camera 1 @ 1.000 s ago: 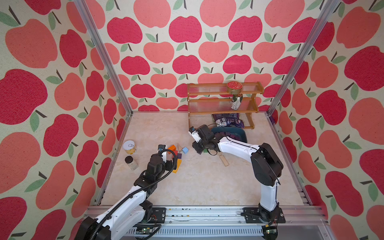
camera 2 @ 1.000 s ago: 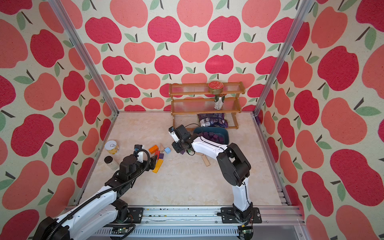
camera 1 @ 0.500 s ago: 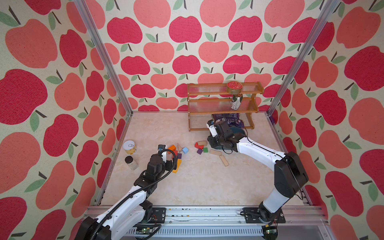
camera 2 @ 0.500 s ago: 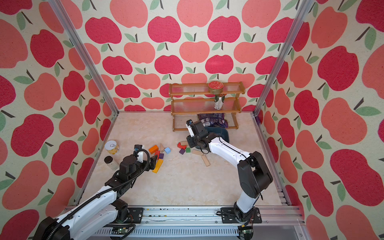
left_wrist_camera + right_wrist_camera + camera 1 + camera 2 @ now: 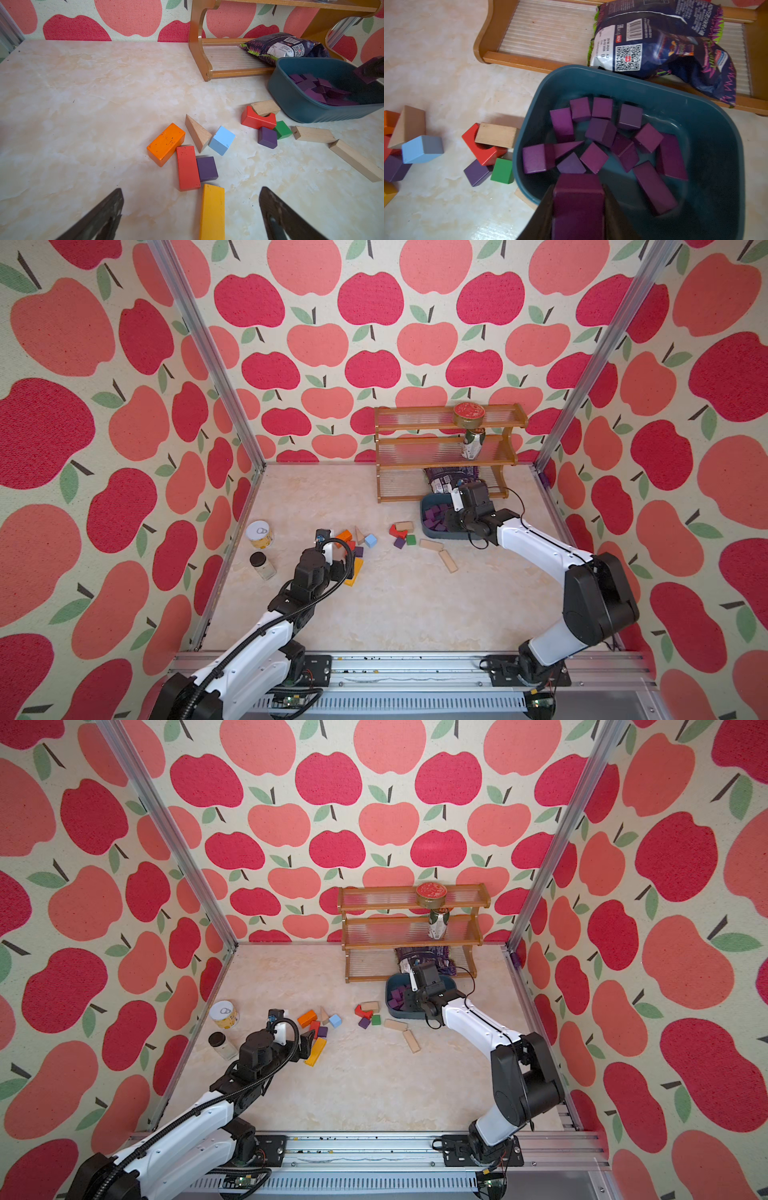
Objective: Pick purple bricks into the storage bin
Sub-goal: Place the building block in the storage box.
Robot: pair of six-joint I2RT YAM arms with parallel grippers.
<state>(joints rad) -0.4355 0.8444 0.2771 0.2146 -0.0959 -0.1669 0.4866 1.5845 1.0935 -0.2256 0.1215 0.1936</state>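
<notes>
Gripping a small matte dark-purple wooden brick [image 5: 578, 203] by two opposite faces, my right pincer [image 5: 578, 187] is clenched and hangs over the shallow teal-blue plastic storage bin [image 5: 695, 108]. On the bin's floor below lie about a dozen more purple bricks [image 5: 600, 131], cubes, short cuboids and a wedge, jumbled and mostly touching. The bin sits toward the counter's far right corner, right in front of the brown wooden three-tier rack [image 5: 196, 41]. A crumpled dark snack bag [image 5: 654, 41] lies on the rack's lowest shelf.

My left pincer [image 5: 191, 190] is released, jaws spread wide and grasping nothing, low over the pale marbled counter [image 5: 83, 93] nearer its left edge. The end of a long yellow block [image 5: 212, 212] lies between the jaws. Just past it a loose purple cube [image 5: 206, 168] touches the side of a red cuboid [image 5: 188, 168], with an orange cuboid [image 5: 166, 143], a tan wedge [image 5: 197, 133] and a light-blue cube [image 5: 222, 140] close by.

A second loose purple cube [image 5: 267, 137] lies nearer the bin, touching a green cube [image 5: 282, 129] and beside a red arch block [image 5: 257, 120]. Two plain tan planks [image 5: 312, 134] lie near the bin's front wall.
</notes>
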